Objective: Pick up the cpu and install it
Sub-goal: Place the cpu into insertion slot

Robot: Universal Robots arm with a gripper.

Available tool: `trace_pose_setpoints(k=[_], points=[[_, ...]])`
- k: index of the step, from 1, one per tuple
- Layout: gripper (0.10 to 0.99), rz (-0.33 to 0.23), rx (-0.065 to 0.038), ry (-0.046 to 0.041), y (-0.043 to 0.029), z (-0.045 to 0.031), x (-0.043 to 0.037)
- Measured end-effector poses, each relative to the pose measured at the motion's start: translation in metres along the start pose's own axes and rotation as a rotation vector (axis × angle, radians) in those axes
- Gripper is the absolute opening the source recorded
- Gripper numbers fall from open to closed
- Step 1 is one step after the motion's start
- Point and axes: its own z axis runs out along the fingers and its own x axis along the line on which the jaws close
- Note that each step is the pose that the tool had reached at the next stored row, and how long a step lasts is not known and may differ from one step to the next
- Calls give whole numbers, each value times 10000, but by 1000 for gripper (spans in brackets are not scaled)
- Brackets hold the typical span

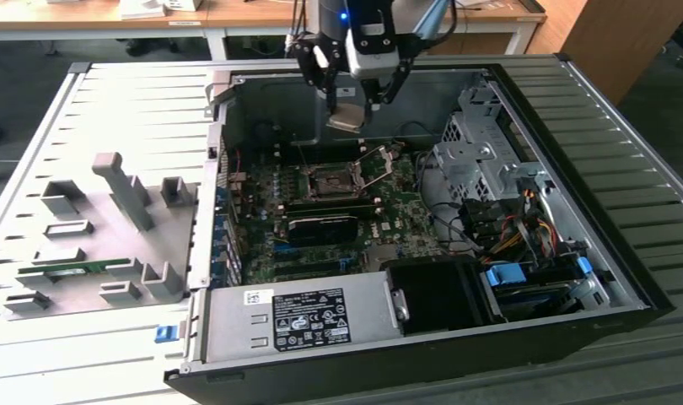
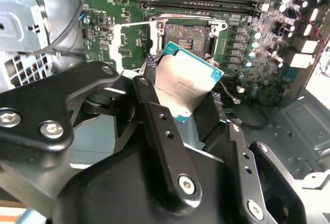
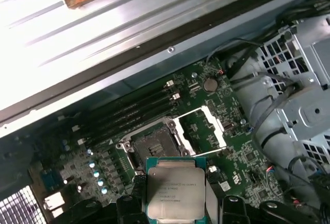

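Well apart from the jaws, on the exterior view's left, a grey fixture plate [image 1: 173, 240] carries a green memory stick [image 1: 72, 270]. The gripper [image 1: 353, 103] hangs over the open computer case [image 1: 263, 101], with its jaws clamped on the cpu [image 1: 346, 118], which is in the air between them. Below the jaws the motherboard socket [image 1: 330, 180] stands open with its frame lifted. Further to the exterior view's right is a metal drive cage [image 1: 482, 160].
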Motion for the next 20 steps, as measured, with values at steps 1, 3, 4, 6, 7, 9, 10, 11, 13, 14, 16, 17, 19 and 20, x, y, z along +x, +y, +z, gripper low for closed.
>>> trace_pose_setpoints(k=[1, 3, 4, 6, 7, 9, 10, 11, 13, 14, 16, 17, 19, 20], points=[[541, 128, 2, -7, 0, 2, 0], [541, 378, 8, -20, 0, 4, 0], [541, 494, 9, -26, 0, 6, 0], [541, 716, 14, -38, 0, 9, 0], [541, 833, 17, -44, 0, 10, 1], [541, 1060, 22, -56, 0, 12, 1], [541, 1177, 23, -62, 0, 14, 1], [541, 1294, 25, -68, 0, 15, 1], [541, 1894, 41, -100, 2, 20, 2], [541, 2188, 49, -117, 2, 22, 2], [541, 2411, 55, -129, 2, 24, 2], [541, 2525, 57, -136, 3, 25, 2], [541, 2753, 63, -148, 3, 26, 3], [541, 2873, 66, -154, 3, 27, 3]])
